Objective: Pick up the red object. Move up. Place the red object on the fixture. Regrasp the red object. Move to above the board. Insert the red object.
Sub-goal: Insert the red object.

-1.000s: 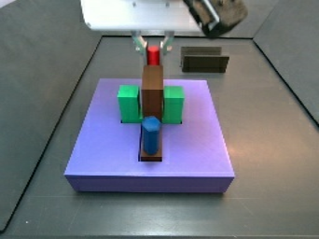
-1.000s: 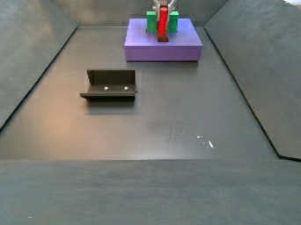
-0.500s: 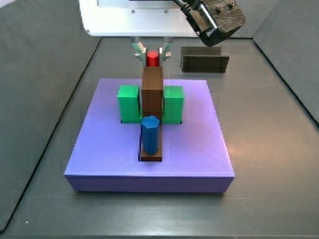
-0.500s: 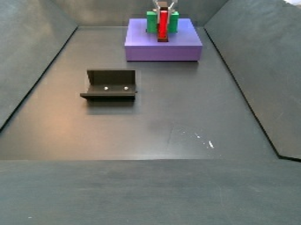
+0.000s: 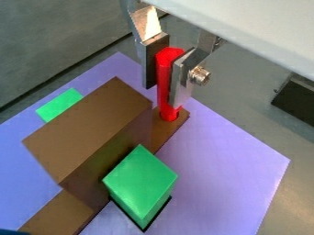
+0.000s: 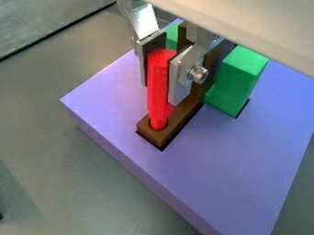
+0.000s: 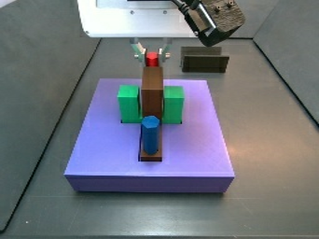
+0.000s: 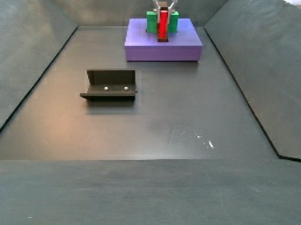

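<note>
I've got the board (image 7: 149, 154) in both side views — big purple slab with two green blocks (image 7: 129, 103), the brown bar (image 7: 152, 89) and the blue peg (image 7: 149, 133). The fixture (image 8: 111, 84) sits empty, well apart from the board, so I'd say we're at the insert step. The gripper (image 5: 170, 66) is clamped on the red object (image 5: 166, 83), its lower tip already in the brown slot at the bar's end. Compared with a second ago the peg sits lower — it's still in the grip.
</note>
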Robot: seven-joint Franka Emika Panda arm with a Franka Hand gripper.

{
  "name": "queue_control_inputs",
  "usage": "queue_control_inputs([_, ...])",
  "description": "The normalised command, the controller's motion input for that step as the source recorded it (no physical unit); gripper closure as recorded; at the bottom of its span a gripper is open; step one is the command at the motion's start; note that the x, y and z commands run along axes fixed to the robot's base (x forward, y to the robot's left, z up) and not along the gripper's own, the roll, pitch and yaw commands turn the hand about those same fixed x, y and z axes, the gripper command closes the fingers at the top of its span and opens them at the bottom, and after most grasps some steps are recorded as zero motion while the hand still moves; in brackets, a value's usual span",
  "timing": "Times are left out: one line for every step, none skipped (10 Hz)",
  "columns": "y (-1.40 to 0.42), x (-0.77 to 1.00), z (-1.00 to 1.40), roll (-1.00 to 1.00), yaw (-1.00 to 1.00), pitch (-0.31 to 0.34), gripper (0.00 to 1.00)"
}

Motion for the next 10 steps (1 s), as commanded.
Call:
queue_control_inputs([0.16,0.19,0.27,-0.1,-0.11,0.176,1.0])
queue_control_inputs([0.07,0.2,0.16,-0.08,-0.06,0.137,1.0])
queue_control_inputs([0.04,0.17,0.06,-0.07,-0.03,0.093,1.0])
queue_control_inputs([0.04,0.11,0.0,-0.06,0.0,0.033,1.0])
queue_control_inputs([0.08,0.1,0.0,-0.13,0.0,0.026,1.0])
queue_control_inputs([0.07,0.15,0.13,-0.41,-0.03,0.106,1.0])
queue_control_inputs([0.15,0.21,0.31,-0.47,-0.15,0.114,1.0])
queue_control_inputs([0.19,0.23,0.35,-0.35,-0.12,0.136,1.0])
queue_control_inputs([0.11,0.2,0.34,-0.24,-0.02,0.124,1.0])
queue_control_inputs([0.0,0.04,0.18,-0.13,0.0,0.056,1.0])
